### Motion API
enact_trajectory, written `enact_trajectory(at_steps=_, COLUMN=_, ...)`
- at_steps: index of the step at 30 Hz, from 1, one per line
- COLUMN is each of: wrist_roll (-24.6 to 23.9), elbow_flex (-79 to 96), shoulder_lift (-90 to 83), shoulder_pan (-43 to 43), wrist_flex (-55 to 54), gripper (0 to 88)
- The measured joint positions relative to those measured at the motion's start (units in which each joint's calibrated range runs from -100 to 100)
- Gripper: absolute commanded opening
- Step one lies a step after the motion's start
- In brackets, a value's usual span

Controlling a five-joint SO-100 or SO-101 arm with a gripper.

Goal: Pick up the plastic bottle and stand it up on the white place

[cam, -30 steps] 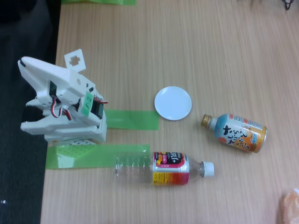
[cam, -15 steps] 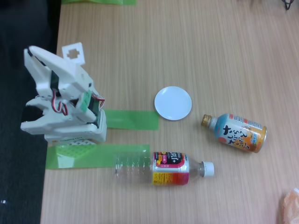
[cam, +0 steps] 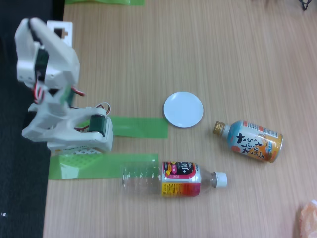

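Bottle [cam: 174, 181] flat, cap rightward

arm [cam: 52, 94]: white plastic shells | black servos | red-white wires | green sticker

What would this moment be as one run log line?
plastic bottle: lying on table, untouched | white plate: empty | arm: raised at its base, far from bottle

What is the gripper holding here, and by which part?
Nothing is held: the plastic bottle lies on its side on the table, apart from the arm.
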Motion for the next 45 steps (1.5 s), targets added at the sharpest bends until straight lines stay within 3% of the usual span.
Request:
enact_trajectory(at_steps=3, wrist_roll=1.6, elbow_flex=-6.5, shoulder_lift=0.0, shoulder_pan=1.3, wrist_flex=20.9, gripper=29.0)
enact_trajectory(at_steps=5, wrist_roll=2.6, elbow_flex=-9.9, shoulder_lift=1.0, shoulder_pan=2.2, wrist_flex=32.1, gripper=33.4)
enact_trajectory(at_steps=8, wrist_roll=2.7, elbow_flex=-15.5, shoulder_lift=5.3, shoulder_pan=3.5, wrist_flex=43.7, gripper=34.0)
enact_trajectory(at_steps=15, wrist_roll=2.9, elbow_flex=-35.6, shoulder_lift=27.4, shoulder_pan=8.5, wrist_flex=57.7, gripper=34.4)
enact_trajectory(at_steps=18, wrist_roll=4.6, elbow_flex=-46.0, shoulder_lift=40.0, shoulder_pan=11.4, wrist_flex=59.6, gripper=34.5)
enact_trajectory(at_steps=24, wrist_roll=14.8, elbow_flex=-60.0, shoulder_lift=63.6, shoulder_pan=12.5, wrist_flex=60.0, gripper=34.6)
enact_trajectory(at_steps=30, wrist_roll=20.9, elbow_flex=-68.1, shoulder_lift=80.4, shoulder_pan=11.9, wrist_flex=60.0, gripper=34.6)
enact_trajectory(at_steps=33, wrist_roll=24.9, elbow_flex=-68.4, shoulder_lift=86.7, shoulder_pan=11.0, wrist_flex=60.0, gripper=34.6)
enact_trajectory(at_steps=39, wrist_roll=27.5, elbow_flex=-68.4, shoulder_lift=93.0, shoulder_pan=11.4, wrist_flex=60.3, gripper=34.5)
enact_trajectory(at_steps=45, wrist_roll=33.6, elbow_flex=-65.2, shoulder_lift=94.1, shoulder_pan=10.9, wrist_flex=60.8, gripper=34.6)
